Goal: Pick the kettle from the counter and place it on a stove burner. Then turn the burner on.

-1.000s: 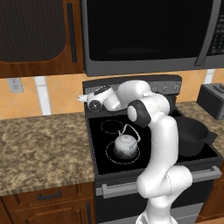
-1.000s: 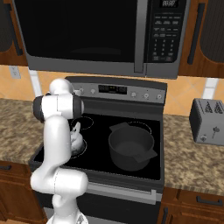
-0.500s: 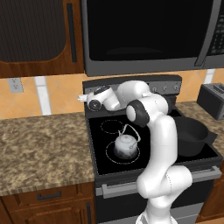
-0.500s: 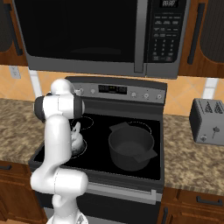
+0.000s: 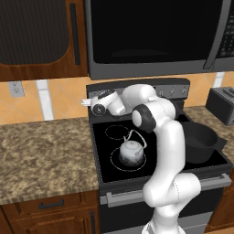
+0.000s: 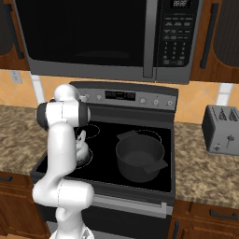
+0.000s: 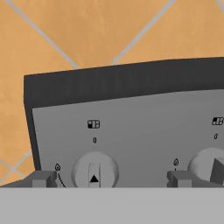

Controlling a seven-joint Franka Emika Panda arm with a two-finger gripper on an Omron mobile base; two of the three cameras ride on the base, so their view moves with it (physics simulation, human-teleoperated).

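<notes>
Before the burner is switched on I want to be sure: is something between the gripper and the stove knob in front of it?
Nothing visible does. In the hand view the knob sits between the gripper fingertips, with bare panel around it.

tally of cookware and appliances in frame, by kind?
kettle: 1
black pot: 1
toaster: 1
microwave: 1
stove: 1
Total: 5

1. The left base view looks forward and down from behind the arm, over the counter (image 5: 41,146) and stove (image 5: 105,157).
2. The right base view shares that stove (image 6: 186,179) (from the toaster (image 6: 221,128) side).
3. The hand view faces the control panel (image 7: 144,127) close up.
</notes>
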